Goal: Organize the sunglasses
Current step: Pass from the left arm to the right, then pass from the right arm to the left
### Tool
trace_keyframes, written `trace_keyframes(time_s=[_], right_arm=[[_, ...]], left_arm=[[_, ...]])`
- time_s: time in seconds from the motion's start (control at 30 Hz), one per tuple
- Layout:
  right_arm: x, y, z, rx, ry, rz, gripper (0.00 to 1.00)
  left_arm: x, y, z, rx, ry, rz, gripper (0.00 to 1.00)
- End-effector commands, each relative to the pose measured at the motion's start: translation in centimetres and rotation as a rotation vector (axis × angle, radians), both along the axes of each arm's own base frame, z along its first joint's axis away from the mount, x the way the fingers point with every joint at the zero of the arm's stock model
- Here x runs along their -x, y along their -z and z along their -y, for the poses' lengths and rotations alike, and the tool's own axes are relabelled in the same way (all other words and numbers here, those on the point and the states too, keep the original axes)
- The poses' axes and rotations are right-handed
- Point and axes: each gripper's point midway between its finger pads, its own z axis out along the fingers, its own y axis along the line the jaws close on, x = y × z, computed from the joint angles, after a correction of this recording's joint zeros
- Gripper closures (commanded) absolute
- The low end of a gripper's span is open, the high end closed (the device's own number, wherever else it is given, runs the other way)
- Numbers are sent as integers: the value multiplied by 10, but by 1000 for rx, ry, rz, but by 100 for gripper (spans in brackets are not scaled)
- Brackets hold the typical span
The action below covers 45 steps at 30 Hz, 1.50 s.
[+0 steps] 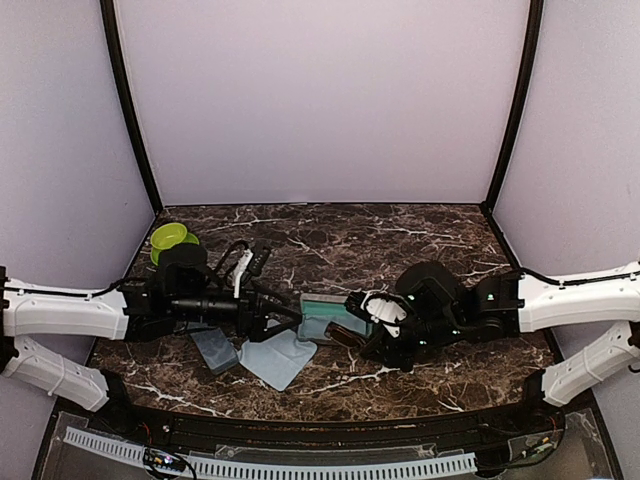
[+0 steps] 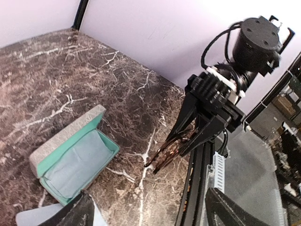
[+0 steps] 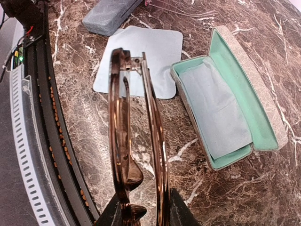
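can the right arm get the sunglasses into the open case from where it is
Probably yes. The right jaws hold the sunglasses just beside the open case. Its lid is folded back and only a cloth lies inside. Nothing stands between them.

Sunglasses (image 3: 136, 141): 1 pair.
Cases: 2, namely open case (image 3: 235, 70) and shut case (image 3: 110, 16).
Cloths: 2, namely loose cloth (image 3: 141, 52) and cased cloth (image 3: 214, 108).
Green bowls (image 1: 172, 238): stacked, count unclear.
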Motion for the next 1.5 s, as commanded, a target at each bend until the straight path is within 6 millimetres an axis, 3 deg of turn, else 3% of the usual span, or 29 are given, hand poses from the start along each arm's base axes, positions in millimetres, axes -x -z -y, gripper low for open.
trace_keyframes(time_s=[0.0, 0.2, 0.43, 0.7, 1.03, 1.3, 1.47], right_arm=[[10, -17, -10, -102, -48, -90, 73], [13, -17, -14, -114, -83, -183, 73], [19, -8, -24, -81, -143, -282, 74], [23, 4, -34, -65, -189, -368, 74], [27, 11, -41, -63, -221, -415, 75], [28, 12, -45, -69, -234, -431, 75], [27, 15, -45, -71, -229, -428, 76]], left_arm=[[6, -15, -12, -7, 42, 364, 16], [47, -4, 2, -138, 250, 790, 8], [70, 27, 17, -285, 442, 1128, 5], [57, 62, 32, -536, 529, 1343, 4], [44, 62, 42, -606, 524, 1486, 5], [35, 66, 56, -660, 531, 1503, 16], [43, 67, 61, -636, 561, 1493, 21]])
